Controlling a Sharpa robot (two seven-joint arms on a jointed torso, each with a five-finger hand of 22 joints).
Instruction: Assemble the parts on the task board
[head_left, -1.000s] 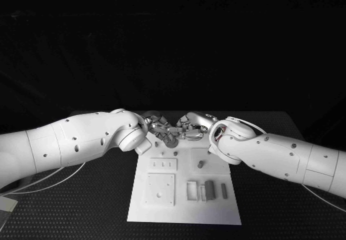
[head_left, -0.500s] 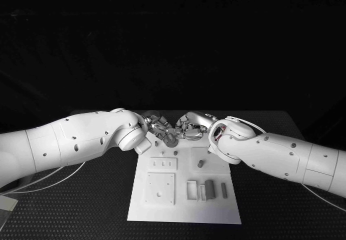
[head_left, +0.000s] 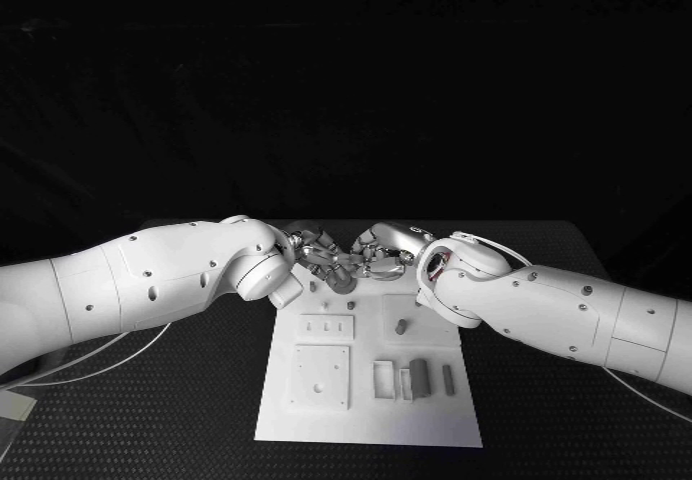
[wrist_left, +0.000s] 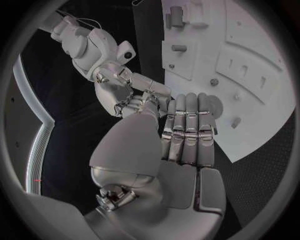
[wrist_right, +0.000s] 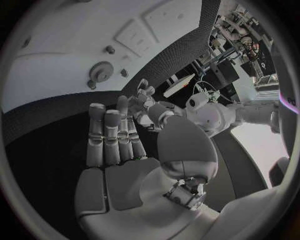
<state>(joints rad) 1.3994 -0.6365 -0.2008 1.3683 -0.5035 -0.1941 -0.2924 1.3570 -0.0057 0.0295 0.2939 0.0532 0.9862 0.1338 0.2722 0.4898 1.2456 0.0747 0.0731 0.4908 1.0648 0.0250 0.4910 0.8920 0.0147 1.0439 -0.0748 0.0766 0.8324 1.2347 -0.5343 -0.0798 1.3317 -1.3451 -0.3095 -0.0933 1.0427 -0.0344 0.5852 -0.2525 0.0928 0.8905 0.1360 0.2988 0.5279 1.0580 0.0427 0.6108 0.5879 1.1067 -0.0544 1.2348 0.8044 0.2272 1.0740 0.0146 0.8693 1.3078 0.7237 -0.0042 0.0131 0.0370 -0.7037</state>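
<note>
No text, label, brand, number or sign can be read anywhere in these pictures.

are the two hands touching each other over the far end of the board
Cannot tell. In the head view the left hand and right hand overlap above the task board; the wrist views leave contact unclear.
</note>
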